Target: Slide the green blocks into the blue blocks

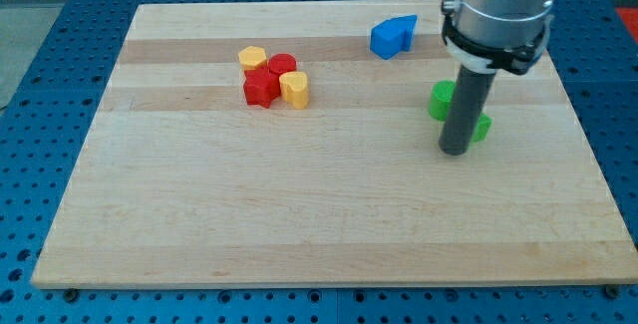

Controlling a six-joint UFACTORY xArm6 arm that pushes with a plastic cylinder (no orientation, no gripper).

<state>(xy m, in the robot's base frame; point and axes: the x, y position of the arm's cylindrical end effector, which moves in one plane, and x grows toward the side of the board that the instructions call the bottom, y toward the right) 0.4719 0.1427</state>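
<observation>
Two blue blocks (393, 36) sit touching each other near the view's top, right of centre. A green block (441, 101) lies at the view's right, partly hidden behind the rod. A second green block (482, 128) peeks out on the rod's right side. My tip (456, 151) rests on the board between the two green blocks, just below and right of the first one and touching or nearly touching the second. The blue blocks are well up and to the left of my tip.
A cluster of two yellow blocks (293, 89) and two red blocks (261, 88) sits at the view's upper left-centre. The wooden board (299, 214) lies on a blue perforated table.
</observation>
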